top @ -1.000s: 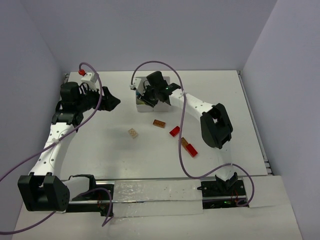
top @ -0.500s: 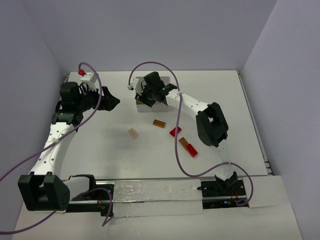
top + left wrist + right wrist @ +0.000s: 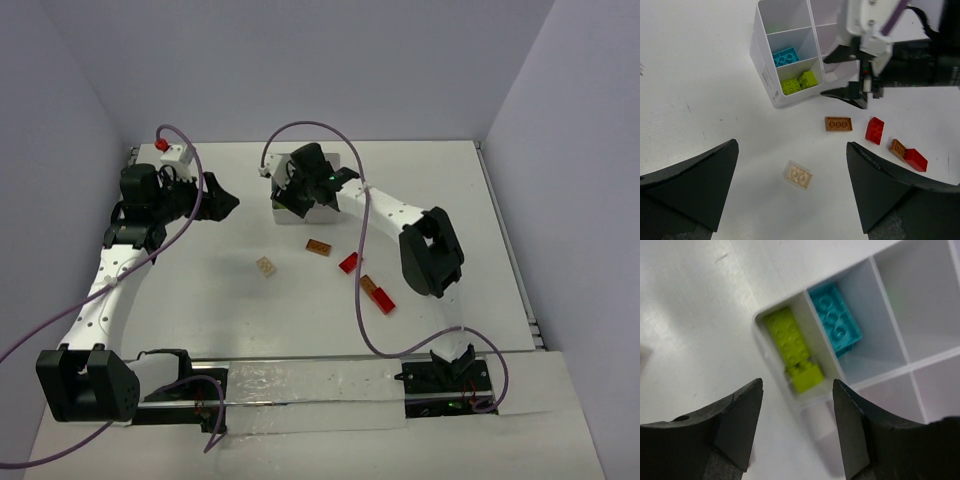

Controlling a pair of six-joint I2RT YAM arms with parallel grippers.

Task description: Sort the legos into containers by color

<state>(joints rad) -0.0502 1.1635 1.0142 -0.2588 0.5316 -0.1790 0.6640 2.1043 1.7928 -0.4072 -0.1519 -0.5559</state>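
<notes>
The white six-compartment tray (image 3: 284,212) stands at the back centre. My right gripper (image 3: 297,197) hovers over its near-left corner, open and empty. In the right wrist view (image 3: 797,384) it sits above a compartment holding two lime bricks (image 3: 794,350); a cyan brick (image 3: 836,325) lies in the adjoining one. On the table lie a tan brick (image 3: 265,267), an orange-brown brick (image 3: 319,246), a red brick (image 3: 349,263), and an orange-brown and red pair (image 3: 377,294). My left gripper (image 3: 225,203) is open and empty at the left; its view shows the tan brick (image 3: 799,175) below its fingers.
A small white piece with a red plug is part of my left arm's wrist. Purple cables loop over both arms. Walls close the table on the left, back and right. The right arm (image 3: 430,250) stretches over the table's right half.
My right gripper has shifted slightly back and forth above the tray's near-left corner. The left arm and the loose bricks have not moved.
</notes>
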